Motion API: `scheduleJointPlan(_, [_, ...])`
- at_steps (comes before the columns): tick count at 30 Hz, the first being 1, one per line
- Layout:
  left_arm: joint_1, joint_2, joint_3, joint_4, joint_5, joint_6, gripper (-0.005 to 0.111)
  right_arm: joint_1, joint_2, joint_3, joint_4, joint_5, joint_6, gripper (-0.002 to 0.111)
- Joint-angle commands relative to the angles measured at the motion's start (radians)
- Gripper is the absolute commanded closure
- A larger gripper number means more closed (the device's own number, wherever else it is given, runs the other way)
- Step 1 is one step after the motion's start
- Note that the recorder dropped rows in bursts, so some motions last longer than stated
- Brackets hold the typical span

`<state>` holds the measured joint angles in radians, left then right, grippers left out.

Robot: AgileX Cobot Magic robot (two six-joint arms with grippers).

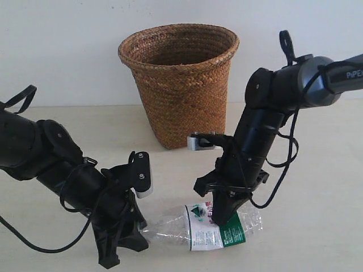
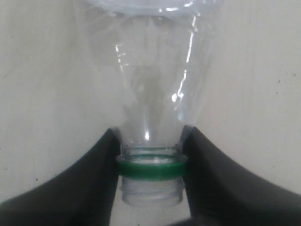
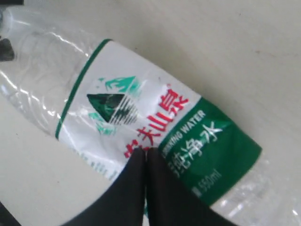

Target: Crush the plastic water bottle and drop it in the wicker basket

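Plastic water bottle (image 1: 198, 232) | left hand (image 2: 150, 155) grips neck | exterior hides grip

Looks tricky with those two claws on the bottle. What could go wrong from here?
The left claw grips the plastic water bottle only by its narrow neck, so it might twist or slip free. The right claw, shut, presses on the rounded label and could skid off. The wicker basket stands tall behind; a loosely held bottle might hit its rim.
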<state>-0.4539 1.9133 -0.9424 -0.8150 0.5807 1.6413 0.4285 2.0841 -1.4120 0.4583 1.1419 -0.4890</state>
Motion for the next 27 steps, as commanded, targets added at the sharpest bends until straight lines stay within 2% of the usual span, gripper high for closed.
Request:
scheduleJointPlan(1, [0.002, -0.006, 0.0, 0.019, -0.013, -0.012, 0.102, -0.011, -0.084, 0.009, -0.036, -0.009, -0.072, 0.108])
scheduleJointPlan(7, [0.002, -0.006, 0.0, 0.019, -0.013, -0.012, 0.102, -0.011, -0.131, 0.011, 0.131, -0.009, -0.161, 0.108])
scheduleJointPlan(10, [0.002, -0.006, 0.0, 0.019, -0.011, -0.012, 0.102, -0.009, -0.116, 0.057, 0.206, -0.033, -0.248, 0.108])
scheduleJointPlan(15, [0.002, -0.006, 0.0, 0.019, -0.009, -0.012, 0.102, -0.009, -0.06, 0.078, 0.356, -0.086, -0.285, 0.108])
scheduleJointPlan(27, [0.002, -0.006, 0.0, 0.019, -0.009, -0.019, 0.102, 0.051, 0.002, 0.078, 0.381, -0.139, -0.282, 0.108])
